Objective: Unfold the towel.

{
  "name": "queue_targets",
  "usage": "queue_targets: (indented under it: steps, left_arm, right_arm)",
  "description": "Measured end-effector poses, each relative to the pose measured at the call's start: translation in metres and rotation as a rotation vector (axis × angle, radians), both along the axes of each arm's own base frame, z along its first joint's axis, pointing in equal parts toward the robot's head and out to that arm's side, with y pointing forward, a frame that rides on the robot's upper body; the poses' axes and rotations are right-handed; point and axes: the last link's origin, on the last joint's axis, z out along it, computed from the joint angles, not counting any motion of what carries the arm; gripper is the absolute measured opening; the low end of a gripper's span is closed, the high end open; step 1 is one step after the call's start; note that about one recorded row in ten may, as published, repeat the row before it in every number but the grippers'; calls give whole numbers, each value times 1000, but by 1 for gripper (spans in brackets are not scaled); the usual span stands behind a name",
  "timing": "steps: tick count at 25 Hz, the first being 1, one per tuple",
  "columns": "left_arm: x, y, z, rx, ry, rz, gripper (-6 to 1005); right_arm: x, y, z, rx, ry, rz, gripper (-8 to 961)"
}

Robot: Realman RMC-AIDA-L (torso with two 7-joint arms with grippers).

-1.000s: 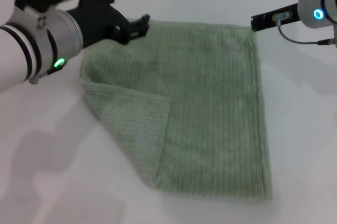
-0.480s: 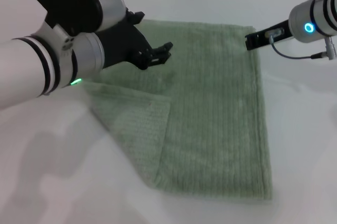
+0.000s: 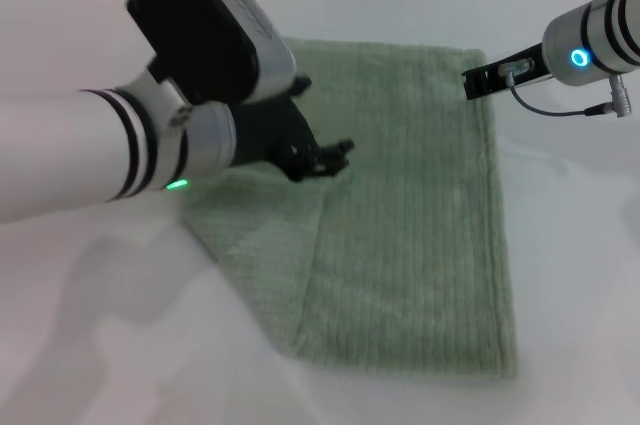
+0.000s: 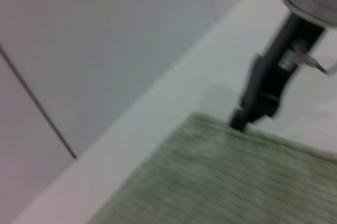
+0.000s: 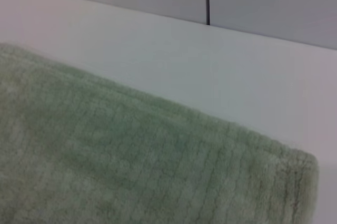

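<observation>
The left hand has moved since a second ago: it was by the far left corner of the towel, and now it is over the towel's middle part, close to the top of the folded flap. The right hand has slid a little too, and now its tip sits at the towel's far right corner. The towel lies flat on the white surface, a bit to the right of the middle, with its far edge near the far edge of the surface. Its near left corner is folded over on top of itself, so a three-sided flap lies on the left part of the cloth. The left hand is dark and points toward the right side of the surface. Its fingers are wide apart at the tip, with nothing between them. It is over the cloth, and I cannot tell how high it is or if it touches. In the left wrist view the right hand stands at the corner of the towel. I cannot tell whether it is gripping the cloth. The right wrist view shows only the towel's hemmed corner on the surface.
</observation>
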Motion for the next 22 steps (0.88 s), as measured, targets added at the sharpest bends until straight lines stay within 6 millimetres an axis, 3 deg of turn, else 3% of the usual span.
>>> queue_targets:
  steps: [22]
  left_arm:
    - [-14, 5, -35, -148, 114, 109, 756]
  right_arm:
    - [2, -1, -5, -3, 3, -2, 1]
